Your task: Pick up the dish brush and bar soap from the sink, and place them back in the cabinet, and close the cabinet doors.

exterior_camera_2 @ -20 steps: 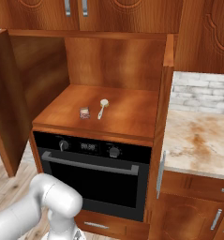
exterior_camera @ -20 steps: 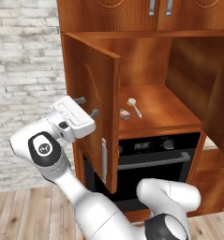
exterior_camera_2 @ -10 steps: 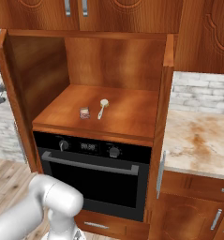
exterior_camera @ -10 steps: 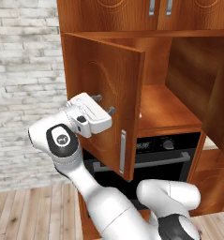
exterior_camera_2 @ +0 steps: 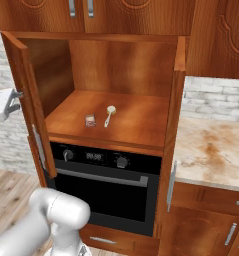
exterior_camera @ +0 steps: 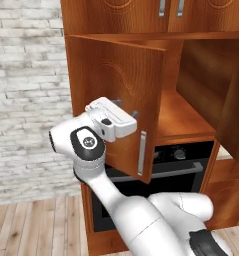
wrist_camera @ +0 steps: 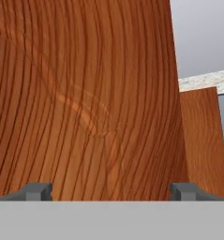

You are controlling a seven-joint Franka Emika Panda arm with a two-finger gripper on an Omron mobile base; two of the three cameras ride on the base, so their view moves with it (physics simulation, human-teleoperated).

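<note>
The cabinet (exterior_camera_2: 116, 65) stands over a black oven (exterior_camera_2: 106, 182). On its shelf lie the dish brush (exterior_camera_2: 110, 115) and, just left of it, the bar soap (exterior_camera_2: 90, 120). The left cabinet door (exterior_camera: 116, 95) is swung about halfway in. My gripper (exterior_camera: 125, 109) is open, its fingertips against that door's outer face, nothing between them. In the hand view the gripper (wrist_camera: 112, 192) faces the door's wood grain (wrist_camera: 85, 93) at close range. From the right base view the gripper (exterior_camera_2: 13, 100) is at the left edge, in front of the door's outer face. The right door (exterior_camera_2: 176, 100) stands open. The sink is out of view.
A tan marble counter (exterior_camera_2: 211, 150) lies right of the cabinet, with lower cabinets (exterior_camera_2: 211, 220) beneath it. Smaller cabinets (exterior_camera_2: 91, 12) top the shelf compartment. A white brick wall (exterior_camera: 26, 100) and wooden floor (exterior_camera: 36, 225) lie to the left.
The left door has swung further toward shut, and my gripper has moved right with it, staying against its outer face. Brush and soap have not moved.
</note>
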